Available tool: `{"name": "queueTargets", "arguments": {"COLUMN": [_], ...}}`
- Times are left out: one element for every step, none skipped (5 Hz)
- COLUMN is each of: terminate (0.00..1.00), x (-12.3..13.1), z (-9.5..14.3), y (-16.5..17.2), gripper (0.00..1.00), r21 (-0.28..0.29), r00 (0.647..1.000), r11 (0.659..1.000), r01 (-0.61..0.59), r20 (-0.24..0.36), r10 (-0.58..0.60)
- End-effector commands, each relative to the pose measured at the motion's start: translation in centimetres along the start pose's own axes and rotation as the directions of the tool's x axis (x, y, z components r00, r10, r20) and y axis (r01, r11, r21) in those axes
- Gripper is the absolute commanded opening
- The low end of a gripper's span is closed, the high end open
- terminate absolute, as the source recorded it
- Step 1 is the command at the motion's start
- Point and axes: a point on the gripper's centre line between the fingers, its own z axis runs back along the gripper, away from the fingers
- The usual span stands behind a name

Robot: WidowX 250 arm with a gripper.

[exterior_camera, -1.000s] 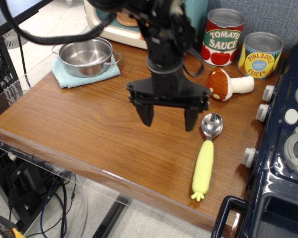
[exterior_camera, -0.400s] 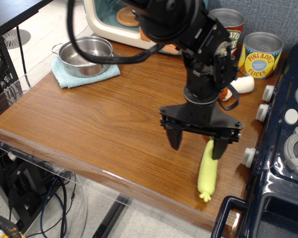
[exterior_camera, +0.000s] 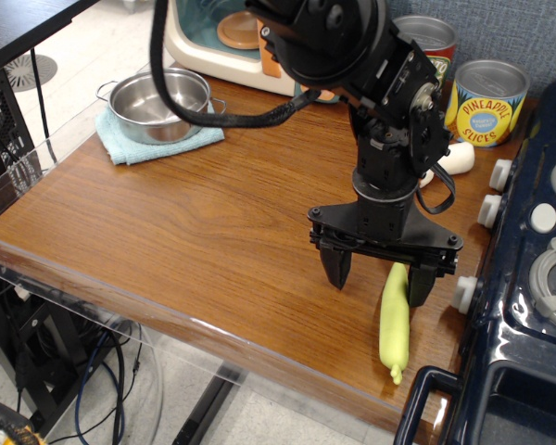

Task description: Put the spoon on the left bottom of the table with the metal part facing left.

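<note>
The spoon (exterior_camera: 395, 323) lies near the front right edge of the brown table (exterior_camera: 185, 232), its yellow-green handle pointing toward the front edge. Its metal part is hidden behind my gripper. My gripper (exterior_camera: 378, 278) is open and points down over the upper end of the handle. The handle runs between the two fingers, close to the right finger (exterior_camera: 419, 286). The left finger stands apart from it. I cannot tell whether the fingers touch the spoon.
A steel pot (exterior_camera: 159, 104) sits on a blue cloth (exterior_camera: 130, 144) at the back left. A tomato sauce can (exterior_camera: 428, 37), a pineapple can (exterior_camera: 486, 102) and a partly hidden toy mushroom (exterior_camera: 456, 158) stand at the back right. The dark blue toy stove (exterior_camera: 528, 306) borders the right side.
My gripper has moved right and toward the front edge, from the table's middle to over the spoon, and lower. It now hides the spoon's bowl. The handle's tip has shifted slightly right.
</note>
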Motion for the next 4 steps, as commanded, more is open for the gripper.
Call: {"name": "queueTargets", "arguments": {"terminate": [0.0, 0.0, 0.0, 0.0], "x": [-0.33, -0.57, -0.75, -0.39], "z": [0.26, 0.06, 0.01, 0.26], "y": [0.02, -0.06, 0.07, 0.43], "gripper": [0.0, 0.0, 0.0, 0.0], "r21": [-0.021, -0.017, -0.012, -0.017], "r00": [1.0, 1.0, 1.0, 1.0], "r11": [1.0, 1.0, 1.0, 1.0], "r01": [0.017, 0.024, 0.016, -0.008], "r20": [0.015, 0.016, 0.019, 0.02], "r10": [-0.017, -0.024, -0.016, 0.008]}}
